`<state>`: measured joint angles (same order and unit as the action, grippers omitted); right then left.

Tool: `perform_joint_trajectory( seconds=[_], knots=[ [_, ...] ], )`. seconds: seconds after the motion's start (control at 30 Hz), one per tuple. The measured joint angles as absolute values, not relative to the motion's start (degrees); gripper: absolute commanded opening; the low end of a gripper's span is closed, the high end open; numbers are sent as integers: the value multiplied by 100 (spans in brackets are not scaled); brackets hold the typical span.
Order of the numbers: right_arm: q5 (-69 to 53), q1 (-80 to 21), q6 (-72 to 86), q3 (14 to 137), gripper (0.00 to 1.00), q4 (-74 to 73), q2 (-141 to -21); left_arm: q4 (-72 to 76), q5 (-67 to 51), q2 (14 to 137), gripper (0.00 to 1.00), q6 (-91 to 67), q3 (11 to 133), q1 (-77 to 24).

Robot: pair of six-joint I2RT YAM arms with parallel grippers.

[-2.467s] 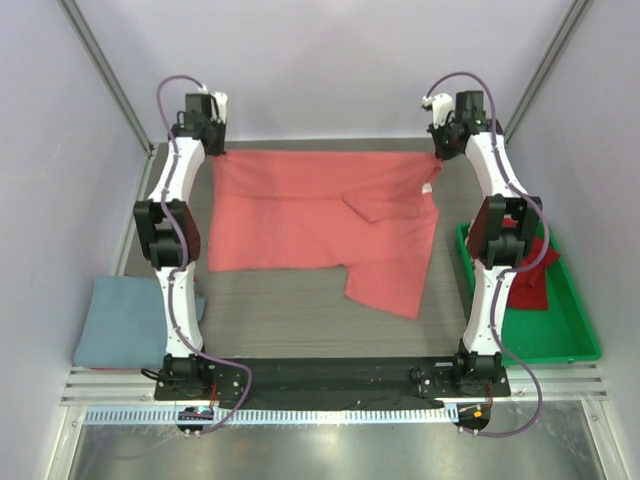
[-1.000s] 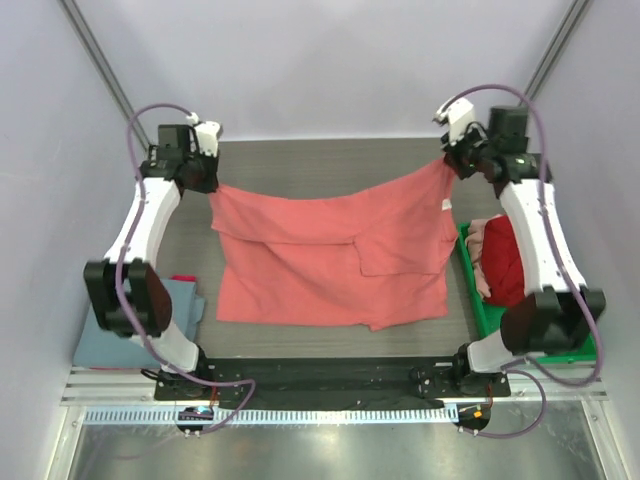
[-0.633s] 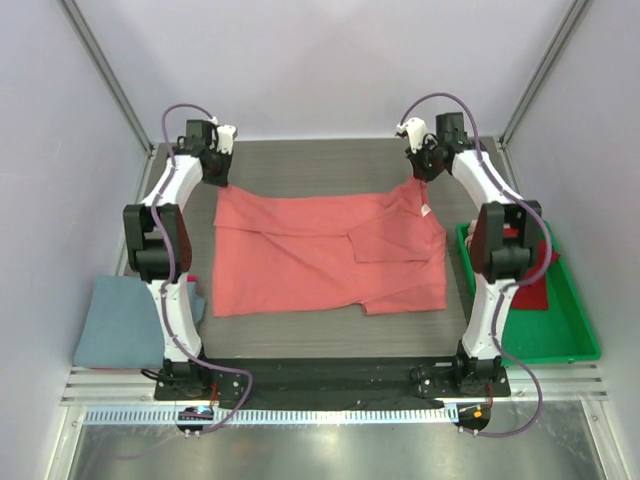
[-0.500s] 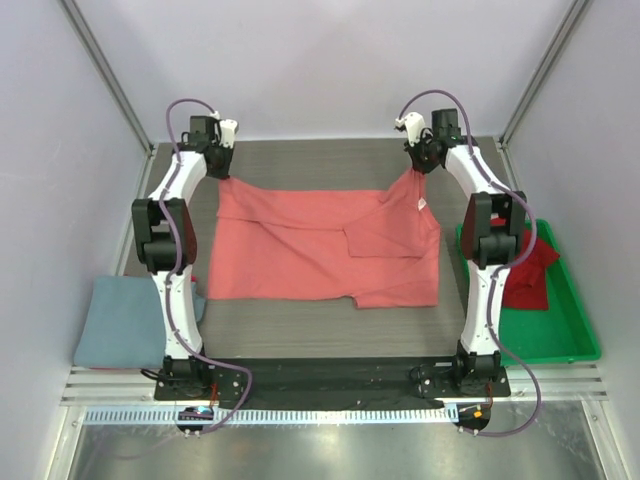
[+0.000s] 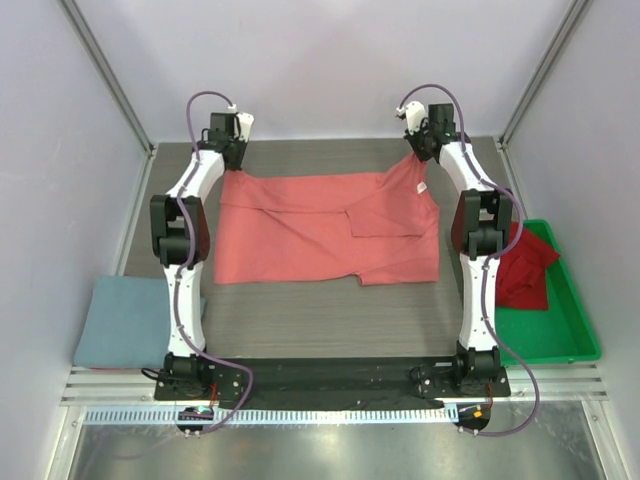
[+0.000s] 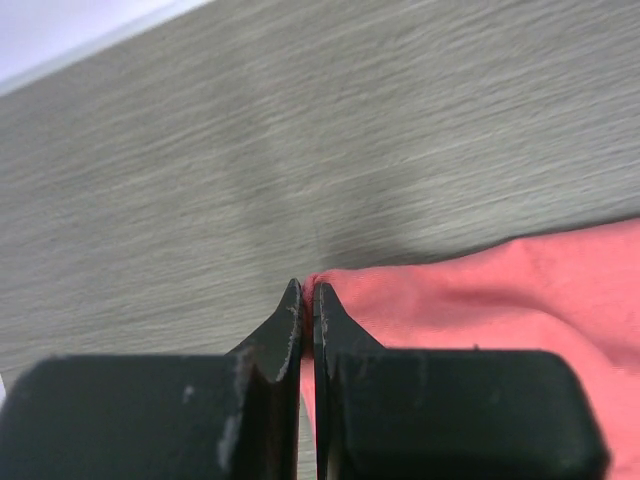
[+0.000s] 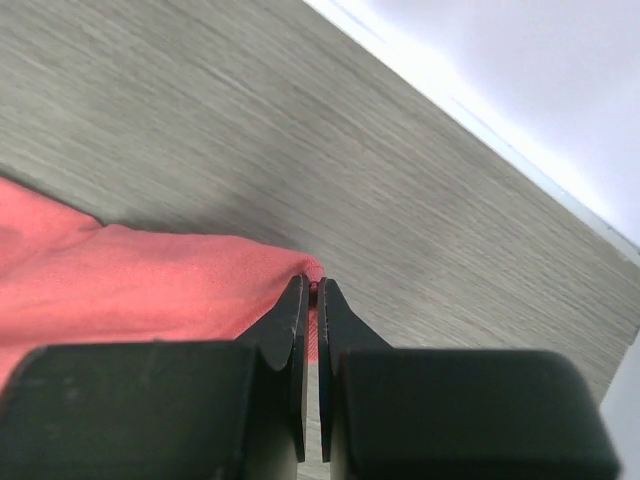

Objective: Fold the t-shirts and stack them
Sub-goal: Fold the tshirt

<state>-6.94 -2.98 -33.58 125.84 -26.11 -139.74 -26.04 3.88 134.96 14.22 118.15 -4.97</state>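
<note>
the left gripper (image 6: 308, 290) is clenched, its two dark fingertips pressed together on the far left corner of the salmon-red t-shirt (image 5: 320, 225). the right gripper (image 7: 310, 286) is clenched the same way on the shirt's far right corner, with a sliver of red cloth showing between its tips. both arms reach to the back of the grey wood-grain table (image 5: 330, 320), and the shirt lies spread between them across the far half of the surface. the step in hand looks like laying this shirt out flat before the first fold. it is not flat yet: a flap lies doubled over at its centre right, and the near hem is uneven. the next move probably calls for setting both corners down evenly, letting go, then opening out that flap. the dusty grey-blue t-shirt (image 5: 120, 320) lies at the near left, partly behind the left arm. the darker red t-shirt (image 5: 528, 270) sits crumpled in the green tray (image 5: 560, 345) at the right, partly hidden by the right arm. the wrist views show only the pinched corners, so how much cloth is caught, and whether the corners touch the table, cannot be told.
</note>
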Motion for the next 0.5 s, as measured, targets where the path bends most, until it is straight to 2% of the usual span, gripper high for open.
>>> perform_joint_trajectory(
  seconds=[0.23,0.5],
  knots=[
    [-600,-298,-3297,12029,1,-2576,-13270,-2707,515,13069,0,1413,11767,-587],
    [-805,-311,-3253,10530,1,-2425,-10171,-2759,482,10355,0,1396,10851,-587]
  ],
)
